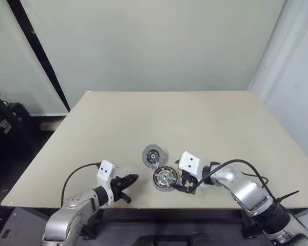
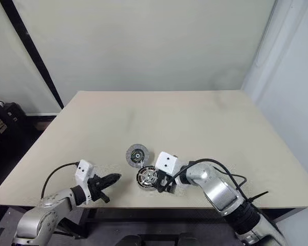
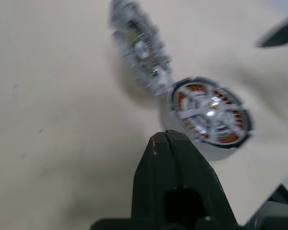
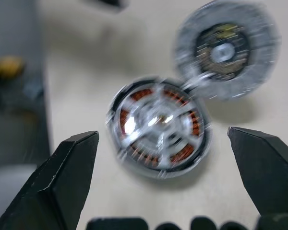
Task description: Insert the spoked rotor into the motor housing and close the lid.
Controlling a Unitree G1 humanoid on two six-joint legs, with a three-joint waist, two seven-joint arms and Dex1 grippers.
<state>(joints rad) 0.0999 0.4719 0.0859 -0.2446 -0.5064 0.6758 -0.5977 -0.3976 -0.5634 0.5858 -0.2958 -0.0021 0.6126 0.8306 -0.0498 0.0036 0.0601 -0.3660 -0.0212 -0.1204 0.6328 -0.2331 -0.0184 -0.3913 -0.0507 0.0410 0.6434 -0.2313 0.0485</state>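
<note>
Spoked rotor (image 4: 159, 122) sitting in the motor housing (image 4: 129, 143), right gripper (image 4: 165, 177) hanging released above, left gripper (image 3: 165, 143) clenched empty beside the lid (image 4: 225, 50).

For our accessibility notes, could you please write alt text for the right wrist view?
The motor housing, spoked rotor seated over its copper windings, lies on the table between the open right gripper fingers. The lid rests against its far edge.

Lid (image 4: 226, 50) and housing (image 4: 159, 127) smeared by blur in both wrist views; rotor (image 4: 158, 120) spokes indistinct over windings.
</note>
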